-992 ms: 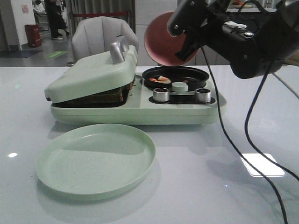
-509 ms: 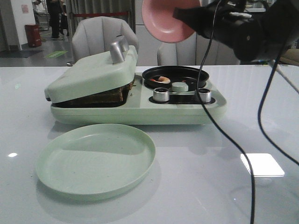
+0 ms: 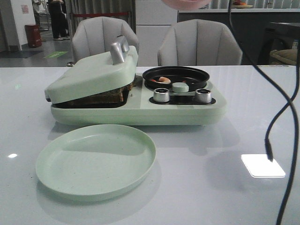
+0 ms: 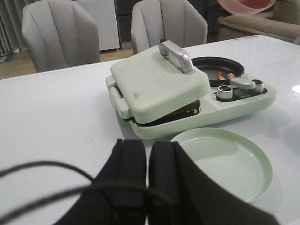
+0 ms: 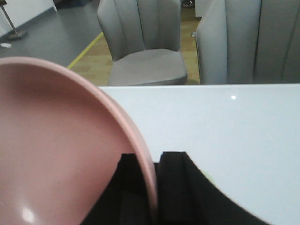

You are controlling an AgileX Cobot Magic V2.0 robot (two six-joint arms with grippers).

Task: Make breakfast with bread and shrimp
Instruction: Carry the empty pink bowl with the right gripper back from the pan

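Note:
The bread (image 3: 101, 97) lies dark-edged between the closed lid and base of the pale green breakfast maker (image 3: 136, 110), also in the left wrist view (image 4: 187, 110). The shrimp (image 3: 161, 80) lies in the maker's round black pan (image 3: 190, 74), also in the left wrist view (image 4: 228, 75). My right gripper (image 5: 151, 159) is shut on the rim of a pink plate (image 5: 51, 150), high above the table; only the plate's edge (image 3: 185, 3) shows at the front view's top. My left gripper (image 4: 146, 145) is shut and empty, well above the table, short of the maker.
An empty pale green plate (image 3: 96, 159) lies in front of the maker. Two silver knobs (image 3: 161, 95) sit on its panel. A black cable (image 3: 269, 122) hangs at the right. Grey chairs (image 3: 199, 42) stand behind the table.
My right arm has risen up and out of the front view with the pink plate. The shrimp stays in the pan. The left arm has not visibly moved.

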